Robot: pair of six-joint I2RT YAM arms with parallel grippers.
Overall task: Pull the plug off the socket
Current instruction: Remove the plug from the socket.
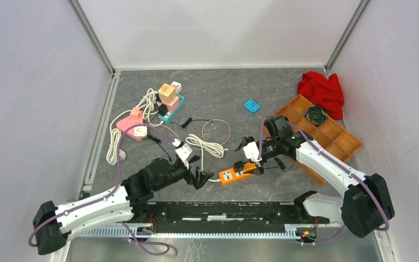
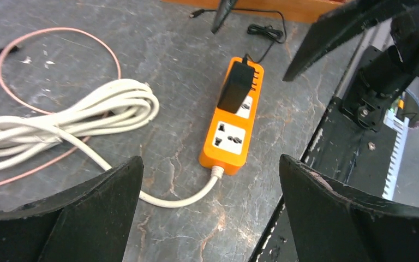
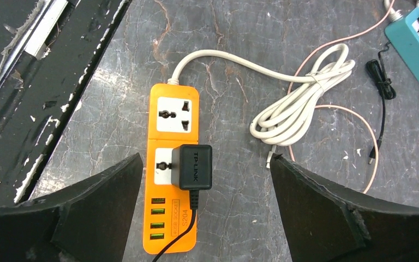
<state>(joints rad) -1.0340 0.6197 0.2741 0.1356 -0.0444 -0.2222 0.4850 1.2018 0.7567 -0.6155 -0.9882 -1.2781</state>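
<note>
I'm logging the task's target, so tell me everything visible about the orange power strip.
The orange power strip lies flat on the grey table, plastic-looking, with two white universal sockets and four green USB ports. A black TP-LINK adapter is plugged into the socket nearer the USB end; the other is empty. A white cord leaves the opposite end.

Grey veined tabletop is carrying a scatter of electrical gear. Orange power strip is lying flat near the front edge, its white cord bundling into a coil just beside it. Thin pink cable is looping and running under that coil. Pink power strip and teal power strip are sitting toward the back left. Small blue piece is resting mid-back. Orange tray and red cloth are occupying the right side
</note>
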